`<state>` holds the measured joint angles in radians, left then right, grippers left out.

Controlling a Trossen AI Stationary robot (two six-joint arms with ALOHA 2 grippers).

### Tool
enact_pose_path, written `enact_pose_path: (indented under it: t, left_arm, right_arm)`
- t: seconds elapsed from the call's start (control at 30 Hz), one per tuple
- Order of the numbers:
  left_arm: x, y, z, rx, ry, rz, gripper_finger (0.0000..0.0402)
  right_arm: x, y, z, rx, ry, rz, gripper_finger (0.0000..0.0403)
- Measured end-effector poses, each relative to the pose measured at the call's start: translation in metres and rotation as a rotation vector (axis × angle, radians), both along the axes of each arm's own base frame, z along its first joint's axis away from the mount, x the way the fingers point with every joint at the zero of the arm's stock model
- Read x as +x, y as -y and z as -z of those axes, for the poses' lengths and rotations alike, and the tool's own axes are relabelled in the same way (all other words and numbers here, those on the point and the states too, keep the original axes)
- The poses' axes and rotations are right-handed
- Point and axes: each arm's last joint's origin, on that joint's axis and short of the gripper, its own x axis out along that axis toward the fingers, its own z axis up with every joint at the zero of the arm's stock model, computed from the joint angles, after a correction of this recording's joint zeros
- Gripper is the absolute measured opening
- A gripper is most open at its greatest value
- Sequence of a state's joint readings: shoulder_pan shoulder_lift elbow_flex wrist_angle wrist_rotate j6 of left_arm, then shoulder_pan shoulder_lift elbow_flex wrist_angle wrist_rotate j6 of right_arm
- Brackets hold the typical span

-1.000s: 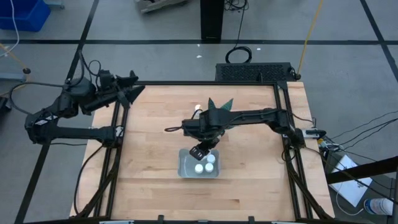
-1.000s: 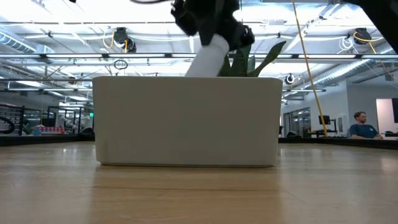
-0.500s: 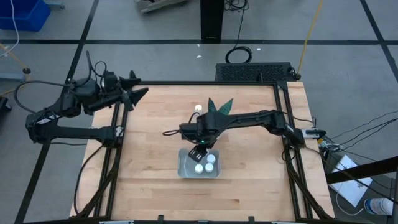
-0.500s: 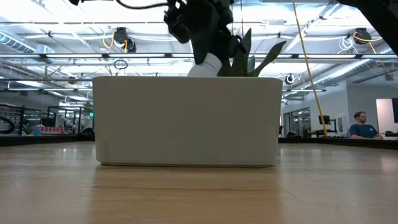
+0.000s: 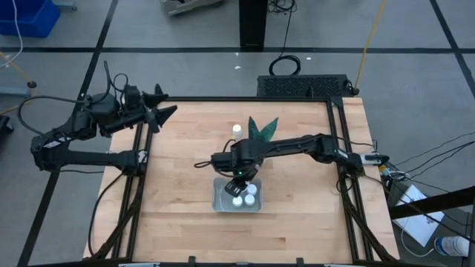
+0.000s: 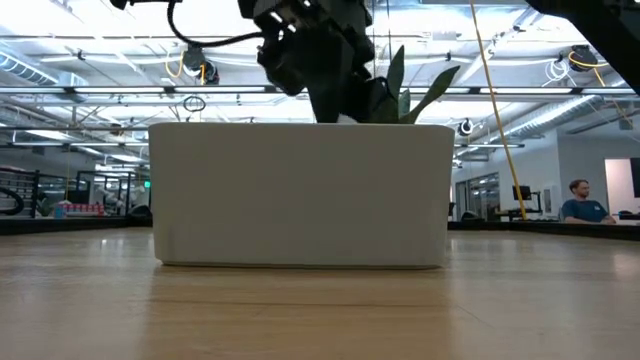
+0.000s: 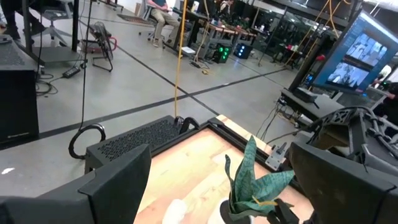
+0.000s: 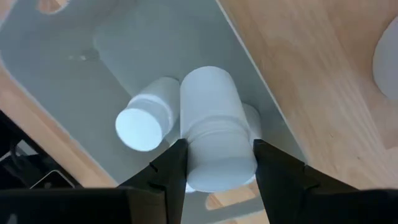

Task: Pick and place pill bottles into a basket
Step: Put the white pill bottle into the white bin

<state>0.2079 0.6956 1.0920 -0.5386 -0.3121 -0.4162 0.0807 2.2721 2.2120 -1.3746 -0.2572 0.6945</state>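
Observation:
My right gripper (image 5: 237, 182) (image 8: 214, 158) is shut on a white pill bottle (image 8: 210, 106) and reaches down into the light grey-blue basket (image 5: 220, 200) (image 8: 93, 74) near the table's middle. Three other bottles are in the basket beside it, one (image 8: 144, 121) showing its round end and two (image 8: 250, 117) mostly hidden behind the held bottle. In the low view the basket's near wall (image 6: 300, 195) hides all the bottles. One more bottle (image 5: 237, 130) stands on the table next to the plant. My left gripper (image 5: 162, 111) waits open and empty at the table's far left corner. My right gripper pinches the bottle between its two fingers (image 8: 171, 165) at the end nearest the wrist (image 8: 221, 163), past a ridge around the bottle. The fingers come from above, pointing down. The bottle hangs below them inside the basket. I cannot tell whether its lower end touches the basket floor.
A potted plant (image 5: 261, 127) with pointed green leaves stands just beyond the basket, and its leaves (image 6: 400, 85) rise behind my right gripper in the low view. Bare wooden table (image 5: 185, 170) lies left and right of the basket.
My right gripper has gone down with the bottle and a little toward the table's left edge. The bottle, first tilted above the basket's rim, has sunk below the rim into the basket. My left gripper has turned slightly at the far left corner.

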Motion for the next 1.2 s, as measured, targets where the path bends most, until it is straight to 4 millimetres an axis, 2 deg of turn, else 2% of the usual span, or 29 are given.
enact_pose_path:
  t: [0.17, 0.43, 0.53, 0.77, 0.97, 1.2]
  left_arm:
    - [0.0, 0.0, 0.002, -0.005, -0.017, -0.001, 0.039]
    - [0.0, 0.0, 0.002, -0.007, -0.019, -0.001, 0.039]
    - [0.0, 0.0, 0.002, -0.007, -0.018, -0.001, 0.039]
    - [0.0, 0.0, 0.002, -0.007, -0.018, 0.004, 0.039]
    - [0.0, 0.001, 0.002, -0.008, -0.02, 0.024, 0.039]
    - [0.0, 0.001, 0.004, -0.001, -0.042, 0.026, 0.039]
  right_arm:
    - [0.002, 0.0, 0.008, -0.002, -0.017, 0.001, 0.0148]
    - [0.004, 0.002, 0.008, -0.001, -0.006, 0.008, 0.0148]
    - [0.004, 0.002, 0.009, 0.007, -0.007, 0.007, 0.016]
    - [0.003, 0.001, 0.024, 0.058, -0.029, 0.009, 0.016]
    - [0.01, 0.0, 0.024, 0.073, 0.032, 0.03, 0.0171]
    - [0.01, 0.0, 0.023, 0.104, 0.027, 0.037, 0.0176]
